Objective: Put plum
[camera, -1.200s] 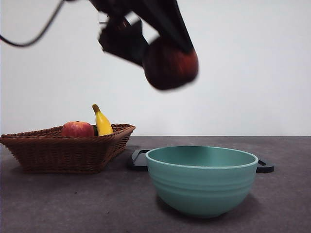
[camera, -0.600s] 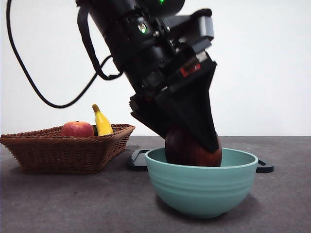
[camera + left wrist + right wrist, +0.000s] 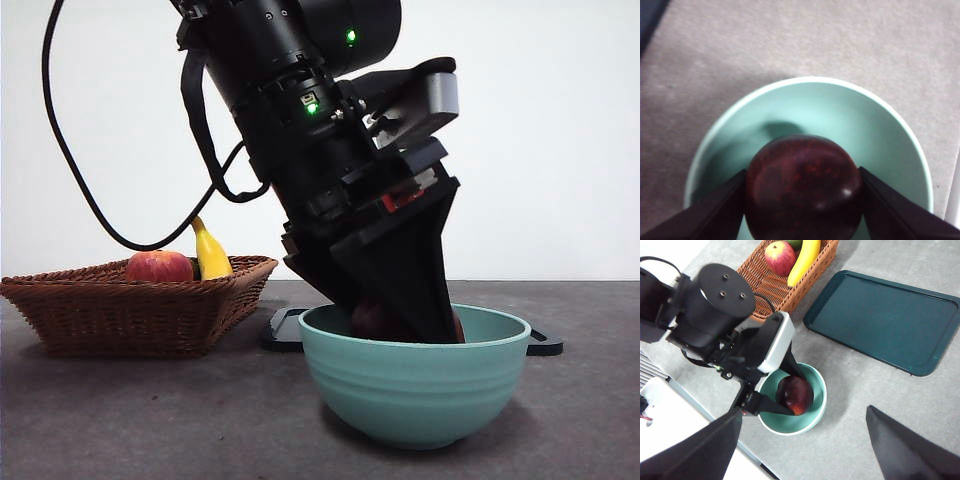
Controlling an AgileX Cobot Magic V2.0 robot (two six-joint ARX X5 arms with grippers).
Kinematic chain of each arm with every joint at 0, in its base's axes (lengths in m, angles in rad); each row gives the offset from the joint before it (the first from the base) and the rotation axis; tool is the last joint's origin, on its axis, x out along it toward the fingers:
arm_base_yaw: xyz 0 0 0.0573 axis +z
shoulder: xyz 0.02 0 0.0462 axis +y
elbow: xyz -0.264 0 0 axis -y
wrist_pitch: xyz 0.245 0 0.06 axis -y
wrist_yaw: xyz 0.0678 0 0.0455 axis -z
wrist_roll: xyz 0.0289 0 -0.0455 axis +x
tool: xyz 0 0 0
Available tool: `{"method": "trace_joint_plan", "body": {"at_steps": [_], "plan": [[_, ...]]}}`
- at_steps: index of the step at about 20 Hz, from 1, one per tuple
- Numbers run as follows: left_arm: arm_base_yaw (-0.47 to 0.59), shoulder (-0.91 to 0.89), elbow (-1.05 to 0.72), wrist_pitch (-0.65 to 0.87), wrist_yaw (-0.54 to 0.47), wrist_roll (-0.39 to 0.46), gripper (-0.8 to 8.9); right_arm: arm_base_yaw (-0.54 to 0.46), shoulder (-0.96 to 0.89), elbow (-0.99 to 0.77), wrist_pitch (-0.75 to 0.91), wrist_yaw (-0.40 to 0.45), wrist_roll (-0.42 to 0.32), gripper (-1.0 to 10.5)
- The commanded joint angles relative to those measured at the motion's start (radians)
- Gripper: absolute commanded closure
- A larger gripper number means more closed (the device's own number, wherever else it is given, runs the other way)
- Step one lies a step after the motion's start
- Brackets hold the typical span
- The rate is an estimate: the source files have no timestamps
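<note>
Plum [image 3: 802, 187], glossy maroon, sits low centre of the left wrist frame, pinched between the left gripper [image 3: 802, 200] jaws inside the smooth teal bowl [image 3: 415, 385]. Your carry looks done; release remains. Upper-left in the right wrist view: woven wicker basket [image 3: 772, 282]. Right gripper [image 3: 805, 450] is spread.

The front view sits low, near table height, and looks level across the table, close to the bowl [image 3: 415, 372], with the basket [image 3: 140, 305] farther back. The left wrist view looks straight down from just above the bowl [image 3: 805, 105], so near that the bowl fills most of the picture. The right wrist view looks down from high above, taking in the bowl [image 3: 817, 405], basket [image 3: 775, 285], tray [image 3: 885, 320] and the table [image 3: 920, 405]. All three views share the bowl; the front and right wrist views also share the basket.
</note>
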Motion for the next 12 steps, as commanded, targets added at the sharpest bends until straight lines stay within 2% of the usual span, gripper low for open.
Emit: {"method": "trace_joint_plan", "body": {"at_steps": [1, 7, 10, 12], "plan": [[-0.014, 0.03, 0.02, 0.009, 0.0, 0.02, 5.45, 0.004, 0.008, 0.023, 0.009, -0.003, 0.01, 5.5], [-0.015, 0.038, 0.021, 0.003, 0.0, 0.023, 5.24, 0.004, 0.008, 0.023, 0.009, -0.003, 0.01, 5.5], [-0.016, 0.038, 0.021, 0.003, 0.0, 0.023, 4.04, 0.004, 0.008, 0.023, 0.009, -0.003, 0.01, 5.5], [-0.018, 0.037, 0.021, 0.004, 0.001, 0.023, 4.03, 0.004, 0.008, 0.023, 0.009, -0.003, 0.01, 5.5]]}}
